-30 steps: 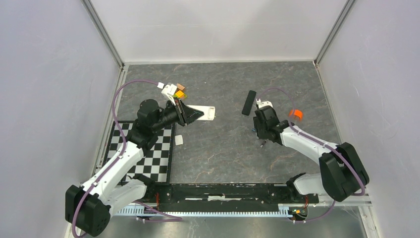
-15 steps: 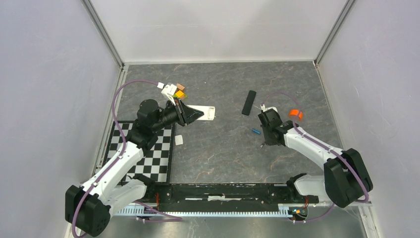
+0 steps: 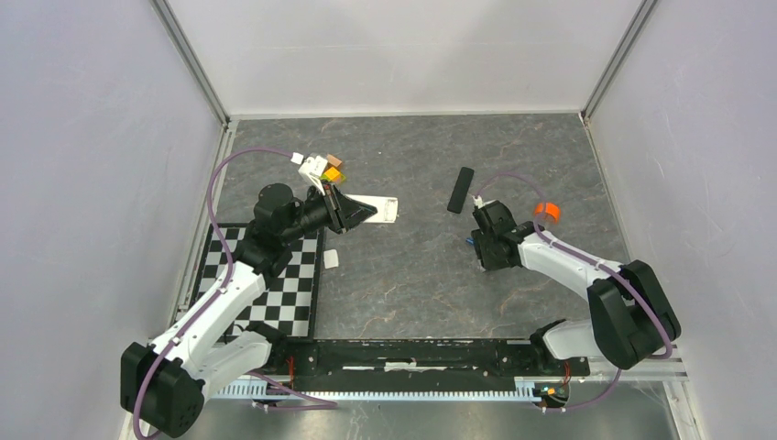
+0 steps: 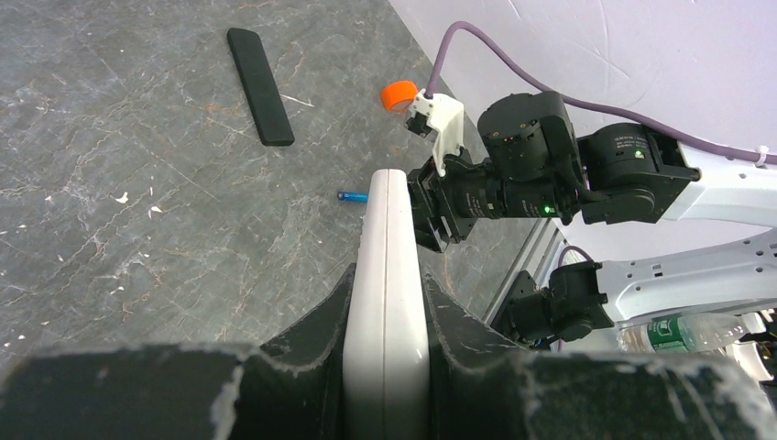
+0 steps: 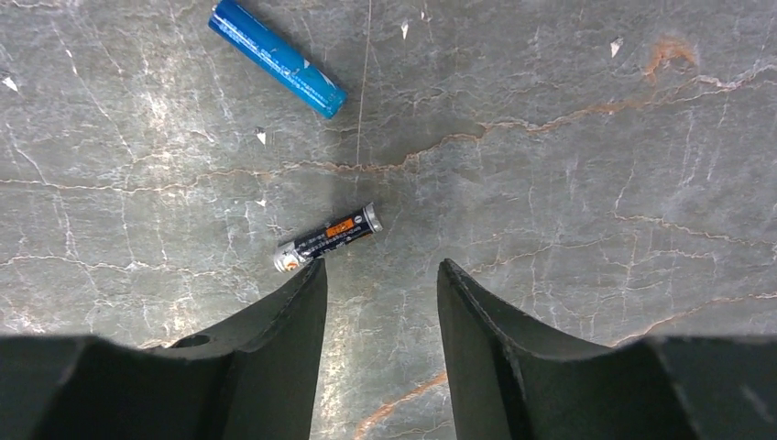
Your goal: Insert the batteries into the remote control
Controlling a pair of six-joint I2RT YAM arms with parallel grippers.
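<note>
The left gripper (image 4: 387, 282) is clamped on the remote control (image 4: 385, 229), its dark, rough-edged fingers (image 4: 325, 325) pressing the two broad faces so the slim white plastic body juts out edge-on. I judge it is held this way to keep the handset steady for loading. In the top view it sits at about 10 o'clock from the table's middle.

The right gripper (image 5: 380, 275) hangs low over the table (image 5: 596, 137) at about 3 o'clock in the top view, pointing steeply down with its jaws apart and nothing between them. This looks like a lining-up for a pick.

The dark battery (image 5: 327, 237), a small glossy cylinder with an orange label and silvery ends, lies at 10 o'clock of the gap, just beside the tip of one finger (image 5: 293, 312). It is not between the fingers, so I judge the grip needs shifting that way. The blue battery (image 5: 277, 57), smooth and bright, lies farther off at 11 o'clock.

Both are round and may roll on the hard, veined grey stone-look surface, which is flecked with white chips.

A flat black bar (image 3: 460, 190) and an orange cap (image 3: 547, 212) lie near the right arm
</note>
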